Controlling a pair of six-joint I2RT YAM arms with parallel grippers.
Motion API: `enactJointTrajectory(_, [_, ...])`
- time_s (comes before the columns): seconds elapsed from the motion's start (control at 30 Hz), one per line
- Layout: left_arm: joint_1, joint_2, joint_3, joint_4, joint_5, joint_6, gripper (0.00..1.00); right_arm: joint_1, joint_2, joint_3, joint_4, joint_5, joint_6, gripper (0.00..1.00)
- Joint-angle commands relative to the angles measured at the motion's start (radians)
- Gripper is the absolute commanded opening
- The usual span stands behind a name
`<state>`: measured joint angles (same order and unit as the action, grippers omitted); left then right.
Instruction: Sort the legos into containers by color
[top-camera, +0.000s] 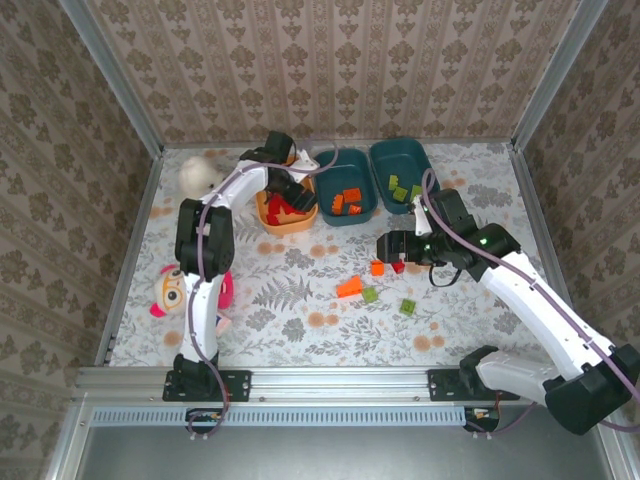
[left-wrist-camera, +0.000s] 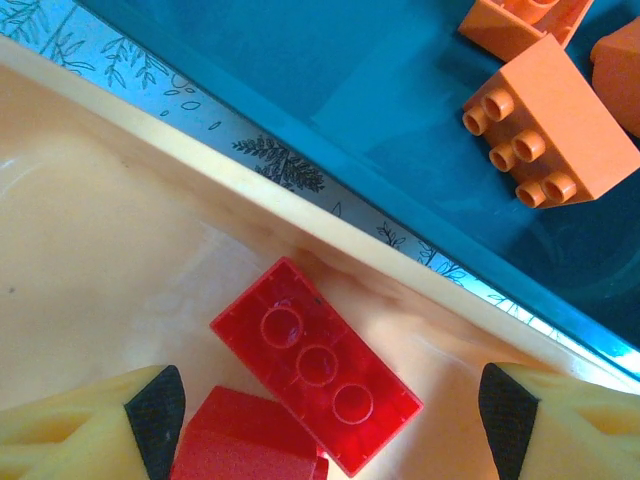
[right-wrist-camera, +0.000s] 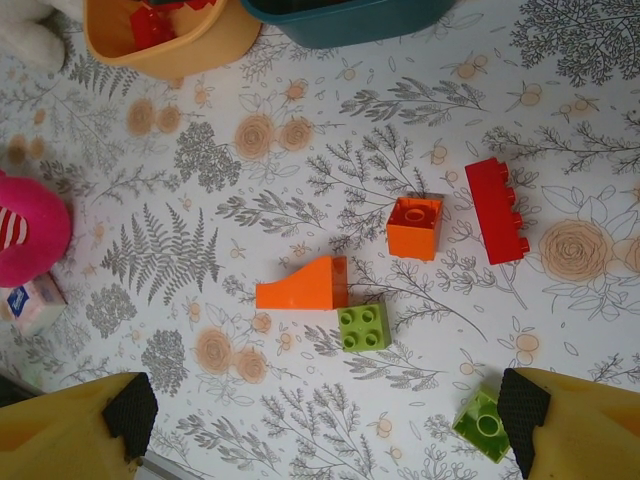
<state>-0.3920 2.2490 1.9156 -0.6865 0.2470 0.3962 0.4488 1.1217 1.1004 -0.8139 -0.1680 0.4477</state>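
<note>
My left gripper (top-camera: 290, 195) hangs open inside the orange container (top-camera: 283, 228). In the left wrist view a red lego (left-wrist-camera: 315, 365) lies studs-down on the tub floor between the spread fingers, touching neither, with a second red lego (left-wrist-camera: 245, 440) beside it. The middle teal container (top-camera: 335, 175) holds orange legos (left-wrist-camera: 550, 125). Green legos lie in the right teal container (top-camera: 395, 160). My right gripper (top-camera: 385, 245) hovers open and empty over loose legos on the table: an orange slope (right-wrist-camera: 300, 287), an orange cube (right-wrist-camera: 414, 227), a red brick (right-wrist-camera: 496, 210), and two lime bricks (right-wrist-camera: 364, 326) (right-wrist-camera: 482, 424).
A white teddy bear (top-camera: 200, 175) sits left of the orange tub. A pink plush doll (top-camera: 175, 290) lies at the table's left edge with a small card (right-wrist-camera: 40, 305) near it. Metal frame rails and patterned walls bound the table.
</note>
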Motion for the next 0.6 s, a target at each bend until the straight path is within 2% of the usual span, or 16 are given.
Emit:
enactJointTrajectory(0.0, [-0.003, -0.112, -0.013, 0.012, -0.078, -0.050, 0.81, 0.008, 0.011, 0.032, -0.006, 0.031, -0.017, 0.90])
enactJointTrajectory(0.13, [-0.008, -0.211, -0.032, 0.065, -0.202, -0.176, 0.82, 0.049, 0.049, 0.054, -0.022, 0.083, -0.044, 0.87])
enactJointTrajectory(0.27, [-0.008, -0.332, -0.078, 0.128, -0.251, -0.416, 0.81, 0.135, 0.123, 0.103, -0.042, 0.159, -0.041, 0.83])
enactJointTrajectory(0.4, [-0.003, -0.467, -0.206, 0.196, -0.237, -0.649, 0.81, 0.230, 0.198, 0.129, -0.020, 0.193, -0.025, 0.82])
enactJointTrajectory(0.57, [-0.022, -0.638, -0.410, 0.154, -0.185, -0.869, 0.79, 0.323, 0.354, 0.169, -0.047, 0.209, -0.022, 0.87])
